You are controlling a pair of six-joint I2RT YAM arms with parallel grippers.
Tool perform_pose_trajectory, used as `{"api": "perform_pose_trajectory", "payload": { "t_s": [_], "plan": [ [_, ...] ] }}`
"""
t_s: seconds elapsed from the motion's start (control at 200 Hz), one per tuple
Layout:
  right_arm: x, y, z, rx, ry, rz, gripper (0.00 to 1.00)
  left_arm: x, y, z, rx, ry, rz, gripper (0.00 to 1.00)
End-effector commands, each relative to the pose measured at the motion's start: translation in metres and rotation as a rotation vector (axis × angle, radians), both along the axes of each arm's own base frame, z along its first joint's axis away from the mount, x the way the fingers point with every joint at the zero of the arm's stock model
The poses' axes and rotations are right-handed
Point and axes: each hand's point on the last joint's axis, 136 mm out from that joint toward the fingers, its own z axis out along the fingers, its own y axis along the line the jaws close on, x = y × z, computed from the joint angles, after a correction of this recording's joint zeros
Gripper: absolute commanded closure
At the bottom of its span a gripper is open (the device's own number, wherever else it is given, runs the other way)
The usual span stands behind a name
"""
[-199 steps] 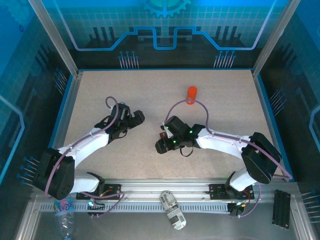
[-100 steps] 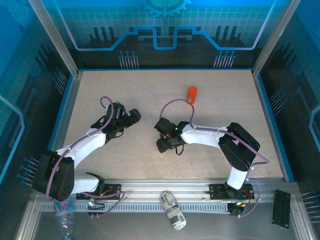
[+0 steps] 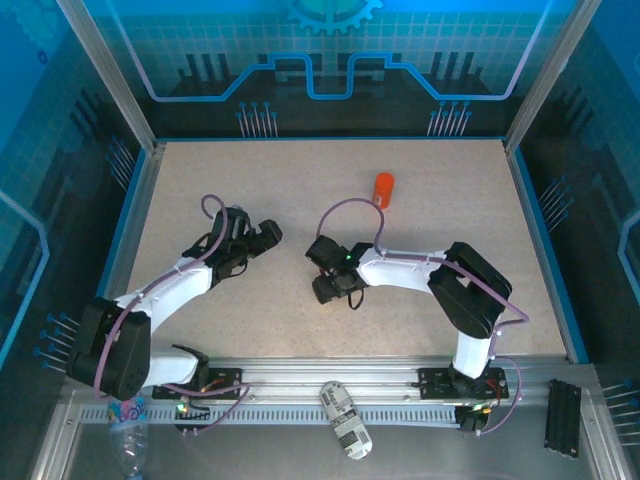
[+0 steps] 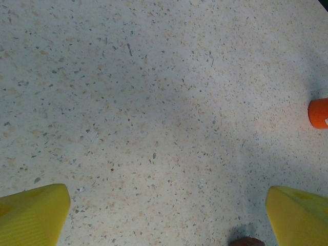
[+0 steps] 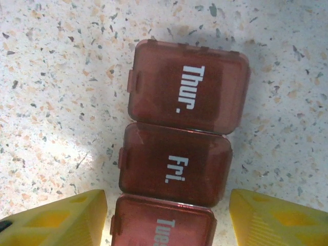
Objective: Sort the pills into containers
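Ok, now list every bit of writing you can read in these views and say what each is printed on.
"Thur.": white, on the upper lid of the red-brown pill tray.
"Fri.": on the middle lid.
"Tue": on the lower lid, cut off by the frame edge.
Print on the white cylinder lying by the front rail: too small to read.

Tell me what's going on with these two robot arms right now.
Two robot arms are set up to sort pills. The right hand is closing over the dark red pill tray, its fingers either side of one compartment. The lids in view, Thur. and Fri. among them, are shut. The left hand hangs open over bare table nearby, holding nothing. An orange bottle sits farther back.
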Motion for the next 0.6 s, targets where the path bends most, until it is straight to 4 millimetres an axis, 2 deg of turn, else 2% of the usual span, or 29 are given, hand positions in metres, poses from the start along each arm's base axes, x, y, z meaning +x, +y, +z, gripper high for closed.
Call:
{"api": "perform_pose_trajectory", "payload": {
  "t_s": [0.0, 0.155, 0.32, 0.465, 0.595],
  "plan": [
    [0.0, 0.011, 0.0, 0.009, -0.006, 0.004, 0.39, 0.0, -0.002, -0.006, -0.022, 0.016, -0.003, 0.01],
    [-0.003, 0.008, -0.002, 0.008, 0.009, 0.001, 0.43, -0.001, -0.002, -0.006, -0.023, 0.018, -0.002, 0.01],
    [-0.006, 0.003, 0.001, 0.011, 0.003, 0.005, 0.65, -0.002, -0.006, -0.003, -0.053, 0.02, -0.009, 0.01],
    [0.003, -0.008, 0.028, 0.076, -0.04, 0.009, 0.8, -0.004, -0.029, 0.021, -0.187, -0.016, -0.08, 0.01],
    [0.015, -0.012, 0.066, 0.27, -0.073, 0.02, 0.84, -0.007, -0.061, 0.057, -0.388, -0.076, -0.187, 0.01]
  ]
}}
